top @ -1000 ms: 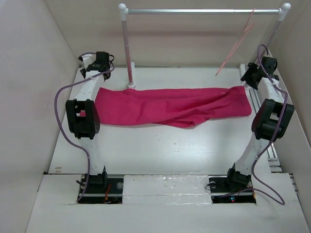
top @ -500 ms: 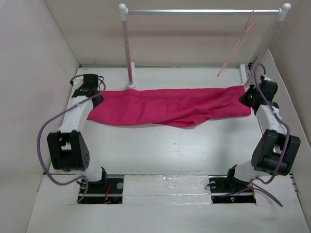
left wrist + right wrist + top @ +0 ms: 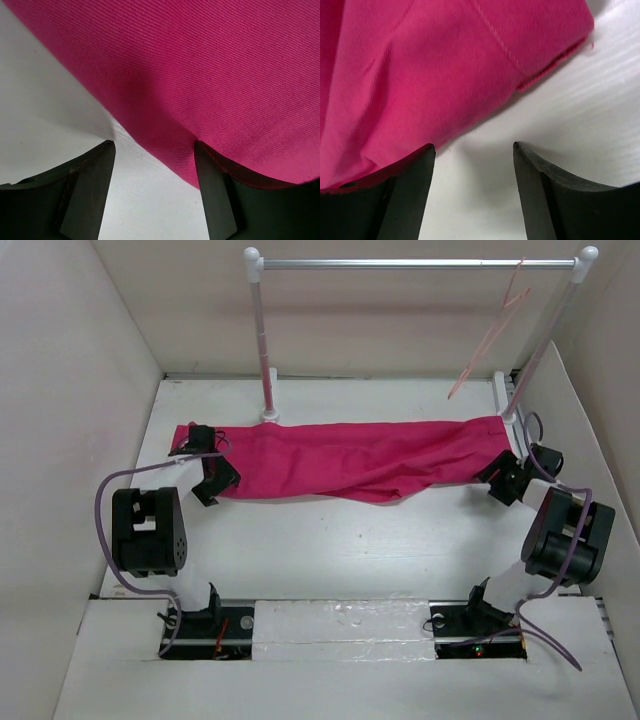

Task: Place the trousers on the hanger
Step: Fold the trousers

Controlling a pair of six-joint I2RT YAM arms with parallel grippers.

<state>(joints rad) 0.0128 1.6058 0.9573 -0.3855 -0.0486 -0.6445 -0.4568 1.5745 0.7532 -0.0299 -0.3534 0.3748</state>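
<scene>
The magenta trousers (image 3: 360, 455) lie spread flat across the table, left to right. The pale pink wire hanger (image 3: 490, 335) hangs from the right end of the rail. My left gripper (image 3: 213, 478) is open, low at the trousers' near left edge; in the left wrist view (image 3: 155, 150) the cloth edge (image 3: 210, 75) lies between the jaws, over the right finger. My right gripper (image 3: 497, 480) is open, low at the trousers' near right corner; in the right wrist view (image 3: 474, 150) the cloth (image 3: 435, 70) touches the left finger, with bare table between the jaws.
A silver rail (image 3: 415, 262) on two white posts (image 3: 262, 340) stands across the back of the table. Beige walls close in on the left, right and back. White foam blocks (image 3: 340, 625) lie between the arm bases at the near edge.
Both arms have folded back toward me and dropped low. The left gripper has come down from the far left corner to the cloth's near left edge, the right gripper to its near right corner.
</scene>
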